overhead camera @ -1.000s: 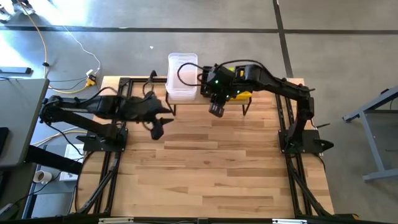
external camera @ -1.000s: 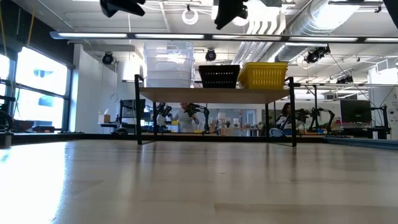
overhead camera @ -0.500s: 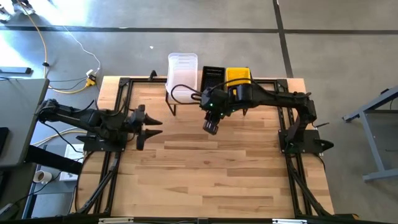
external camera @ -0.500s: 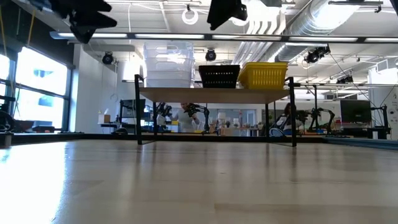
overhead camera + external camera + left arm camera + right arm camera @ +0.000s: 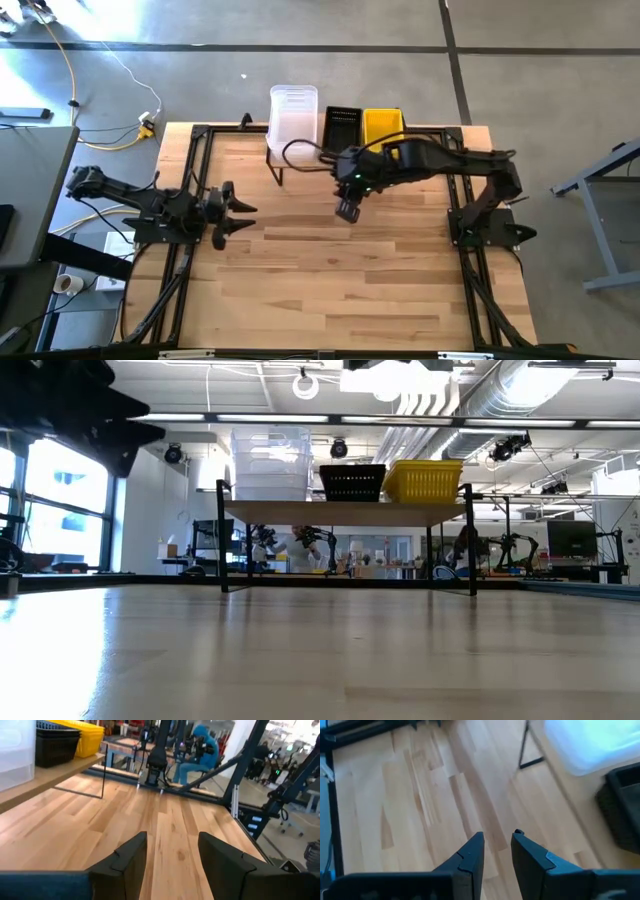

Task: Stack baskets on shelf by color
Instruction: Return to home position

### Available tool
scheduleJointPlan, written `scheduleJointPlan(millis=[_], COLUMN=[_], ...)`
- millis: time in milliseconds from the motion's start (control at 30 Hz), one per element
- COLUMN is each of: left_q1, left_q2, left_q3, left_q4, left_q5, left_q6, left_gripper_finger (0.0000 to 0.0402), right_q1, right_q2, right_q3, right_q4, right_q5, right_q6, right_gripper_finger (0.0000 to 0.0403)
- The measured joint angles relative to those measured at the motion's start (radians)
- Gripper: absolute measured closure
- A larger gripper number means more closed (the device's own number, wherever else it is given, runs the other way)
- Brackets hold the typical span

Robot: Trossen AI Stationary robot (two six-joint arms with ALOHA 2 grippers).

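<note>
The shelf [image 5: 330,150] stands at the table's far edge, a plank on thin black legs [image 5: 345,512]. On it sit a stack of clear baskets [image 5: 270,463] at the left, a black mesh basket [image 5: 352,482] in the middle and yellow baskets [image 5: 424,480] at the right; the same order shows from above: clear [image 5: 293,115], black [image 5: 343,122], yellow [image 5: 382,125]. My right gripper [image 5: 347,212] hangs open over bare table, on the near side of the shelf [image 5: 497,842]. My left gripper [image 5: 238,207] is open near the table's left side, pointing right [image 5: 172,855].
Bare wooden tabletop [image 5: 340,270] spreads between the shelf and the near edge. Black frame rails [image 5: 185,260] run along both sides of the table. Beyond the table, a person in a blue hood [image 5: 200,750] sits among other robot stations.
My right gripper has drawn back from the shelf toward the near edge. My left arm has pulled back toward the table's left edge and dropped lower. The baskets have stayed put on the shelf.
</note>
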State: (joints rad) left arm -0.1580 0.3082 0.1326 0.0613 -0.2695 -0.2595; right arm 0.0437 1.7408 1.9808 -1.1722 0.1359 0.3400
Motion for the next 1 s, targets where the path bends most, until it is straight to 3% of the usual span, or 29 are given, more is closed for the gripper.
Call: scheduleJointPlan(millis=[200,633,800,1000], left_q1=[0.015,0.041,0.041,0.041], left_q2=[-0.022,-0.014,-0.014,-0.014], left_q3=[-0.117,-0.121,-0.121,-0.121], left_q4=[0.135,0.088,0.085,0.085], left_q5=[0.002,0.003,-0.019,-0.021], left_q6=[-0.016,-0.016,-0.017,-0.017], left_gripper_finger=[0.0234,0.0234,0.0234,0.0233], right_q1=[0.012,0.097,0.183,0.227], right_q2=[-0.122,-0.463,-0.658,-0.93], right_q3=[0.0,-0.011,-0.227,-0.6], right_q4=[-0.058,-0.223,-0.174,0.104], right_q5=[0.105,0.355,0.455,0.458], right_q6=[-0.008,-0.065,-0.023,-0.031], right_gripper_finger=[0.0319,0.0319,0.0319,0.0319])
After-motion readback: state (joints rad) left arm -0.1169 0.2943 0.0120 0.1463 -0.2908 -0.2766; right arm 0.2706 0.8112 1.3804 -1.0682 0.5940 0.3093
